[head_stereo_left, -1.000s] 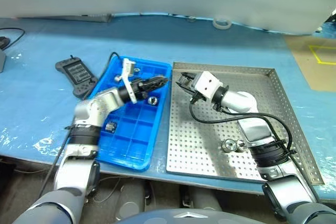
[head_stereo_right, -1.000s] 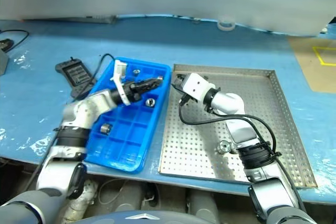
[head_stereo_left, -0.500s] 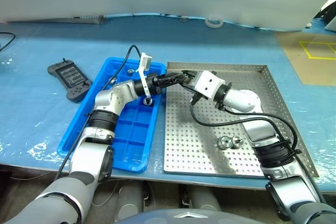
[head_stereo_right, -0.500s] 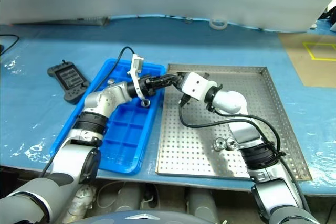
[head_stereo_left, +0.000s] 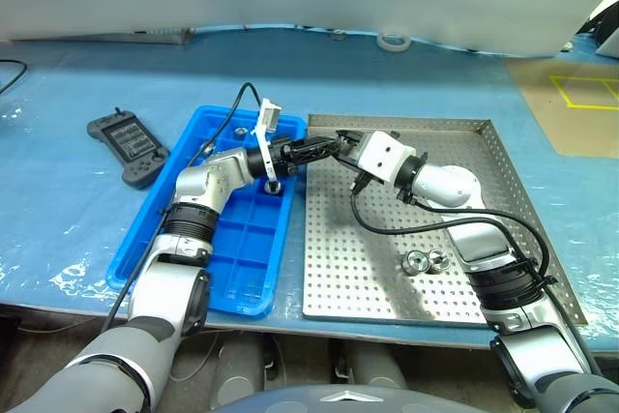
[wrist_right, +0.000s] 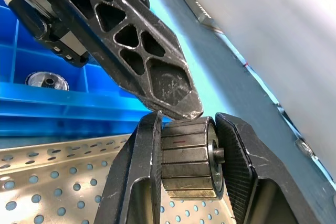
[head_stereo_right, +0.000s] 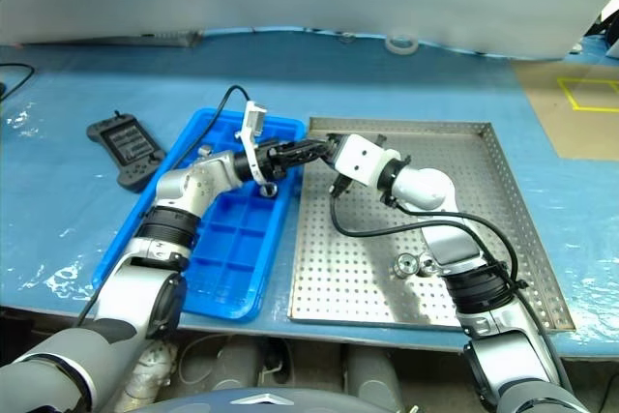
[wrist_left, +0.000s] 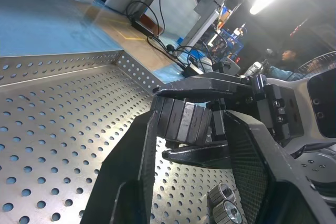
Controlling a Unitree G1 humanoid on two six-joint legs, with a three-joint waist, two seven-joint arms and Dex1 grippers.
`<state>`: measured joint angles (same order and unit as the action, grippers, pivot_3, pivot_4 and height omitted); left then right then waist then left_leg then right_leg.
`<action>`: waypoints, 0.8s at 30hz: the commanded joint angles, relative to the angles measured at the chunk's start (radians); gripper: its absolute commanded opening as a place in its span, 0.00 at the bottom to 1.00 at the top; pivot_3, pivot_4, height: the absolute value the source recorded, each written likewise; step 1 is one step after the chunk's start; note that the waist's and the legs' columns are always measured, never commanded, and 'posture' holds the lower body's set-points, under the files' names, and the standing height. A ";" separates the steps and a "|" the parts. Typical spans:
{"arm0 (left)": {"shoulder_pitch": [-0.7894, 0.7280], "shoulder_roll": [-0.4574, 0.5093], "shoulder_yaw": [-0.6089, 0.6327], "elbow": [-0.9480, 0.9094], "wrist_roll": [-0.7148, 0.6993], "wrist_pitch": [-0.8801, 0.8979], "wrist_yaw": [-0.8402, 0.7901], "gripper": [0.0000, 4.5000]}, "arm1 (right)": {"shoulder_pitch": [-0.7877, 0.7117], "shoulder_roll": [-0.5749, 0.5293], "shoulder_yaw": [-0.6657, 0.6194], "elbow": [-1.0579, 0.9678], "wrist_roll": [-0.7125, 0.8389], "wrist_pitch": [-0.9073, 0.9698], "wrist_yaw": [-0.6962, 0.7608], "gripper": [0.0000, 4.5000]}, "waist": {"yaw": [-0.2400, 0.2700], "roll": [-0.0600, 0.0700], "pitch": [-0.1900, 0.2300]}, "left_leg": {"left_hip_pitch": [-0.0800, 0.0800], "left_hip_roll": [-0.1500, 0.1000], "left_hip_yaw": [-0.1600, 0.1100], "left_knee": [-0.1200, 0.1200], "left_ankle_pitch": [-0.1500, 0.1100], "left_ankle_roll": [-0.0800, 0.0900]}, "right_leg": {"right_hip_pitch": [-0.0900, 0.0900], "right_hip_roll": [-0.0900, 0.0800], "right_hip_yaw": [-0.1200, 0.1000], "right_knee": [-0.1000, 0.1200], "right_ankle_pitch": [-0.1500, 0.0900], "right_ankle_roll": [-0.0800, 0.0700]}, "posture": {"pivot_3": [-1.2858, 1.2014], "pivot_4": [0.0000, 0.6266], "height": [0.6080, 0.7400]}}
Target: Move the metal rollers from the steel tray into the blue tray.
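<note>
Holding 2 metal rollers (head_stereo_left: pixel 427 260): steel tray (head_stereo_left: pixel 503 157); blue tray (head_stereo_left: pixel 215 256), at least 4.

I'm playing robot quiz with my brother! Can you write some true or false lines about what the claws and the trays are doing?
1. The right claw grips a metal roller. True.
2. The two claws meet far over the table's right side. False: they meet at the steel tray's edge next to the blue tray, with the left claw right at the roller.
3. Two more rollers lie on the steel tray. True.
4. The blue tray is empty. False: at least one roller already sits in a compartment.
5. A black handheld controller lies inside the steel tray. False: it lies on the table, left of the blue tray.
</note>
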<state>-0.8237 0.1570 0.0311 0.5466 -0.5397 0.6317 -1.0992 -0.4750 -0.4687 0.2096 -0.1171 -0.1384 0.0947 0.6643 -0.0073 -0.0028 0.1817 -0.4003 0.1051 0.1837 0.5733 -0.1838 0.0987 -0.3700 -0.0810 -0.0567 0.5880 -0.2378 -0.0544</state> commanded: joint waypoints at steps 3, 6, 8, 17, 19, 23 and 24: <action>-0.031 -0.055 -0.047 0.012 0.023 0.004 -0.011 0.72 | -0.031 0.016 -0.007 -0.046 0.009 -0.014 -0.012 0.27 | 0.000 0.000 0.000 | 0.000 0.000 0.000 0.000 0.000 0.000 | 0.000 0.000 0.000 0.000 0.000 0.000 | 0.43 0.24 1.00; -0.032 -0.062 -0.053 0.007 0.036 0.007 0.002 0.87 | -0.031 0.019 -0.008 -0.044 0.006 -0.015 -0.012 0.27 | 0.000 0.000 0.000 | -0.001 0.000 0.000 0.000 0.000 0.001 | 0.000 0.000 0.000 0.000 0.000 0.000 | 0.43 0.24 1.00; -0.036 -0.069 -0.047 0.010 0.029 0.008 0.002 0.87 | -0.031 0.020 -0.009 -0.042 0.005 -0.016 -0.013 0.27 | -0.004 0.000 0.000 | -0.001 0.000 0.000 0.001 0.000 0.001 | -0.001 0.000 0.000 0.000 0.000 0.000 | 0.43 0.24 1.00; -0.094 -0.096 0.035 0.097 0.019 -0.037 0.089 0.87 | -0.027 0.019 -0.009 -0.039 -0.001 -0.018 -0.017 0.27 | -0.005 0.000 0.000 | -0.002 0.000 0.000 0.001 -0.001 0.001 | -0.001 0.000 0.000 -0.001 0.000 0.000 | 0.43 0.24 1.00; -0.115 -0.094 0.061 0.122 0.009 -0.040 0.101 0.87 | -0.026 0.020 -0.009 -0.036 -0.003 -0.019 -0.017 0.27 | -0.005 0.000 0.000 | -0.002 0.000 0.000 0.001 -0.001 0.001 | -0.001 0.000 0.000 -0.001 0.000 0.000 | 0.43 0.24 1.00; -0.145 -0.080 0.110 0.137 -0.030 -0.024 0.095 0.87 | -0.025 0.021 -0.009 -0.034 -0.004 -0.020 -0.019 0.27 | -0.006 0.000 0.000 | -0.002 0.000 0.000 0.001 -0.001 0.001 | -0.001 0.000 0.000 0.000 0.000 0.000 | 0.43 0.24 1.00; -0.149 -0.075 0.113 0.136 -0.036 -0.016 0.087 0.87 | -0.026 0.021 -0.009 -0.032 -0.004 -0.021 -0.019 0.27 | -0.006 0.000 0.000 | -0.002 0.000 0.000 0.001 -0.001 0.001 | -0.002 0.000 0.000 0.000 0.000 0.000 | 0.43 0.24 1.00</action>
<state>-0.9317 0.0607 0.0805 0.6965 -0.5351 0.6220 -1.0191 -0.4959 -0.4502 0.2005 -0.1134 -0.1562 0.0954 0.6384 -0.0130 -0.0025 0.1817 -0.4025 0.1052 0.1837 0.5742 -0.1846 0.1001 -0.3715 -0.0813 -0.0569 0.5875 -0.2378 -0.0544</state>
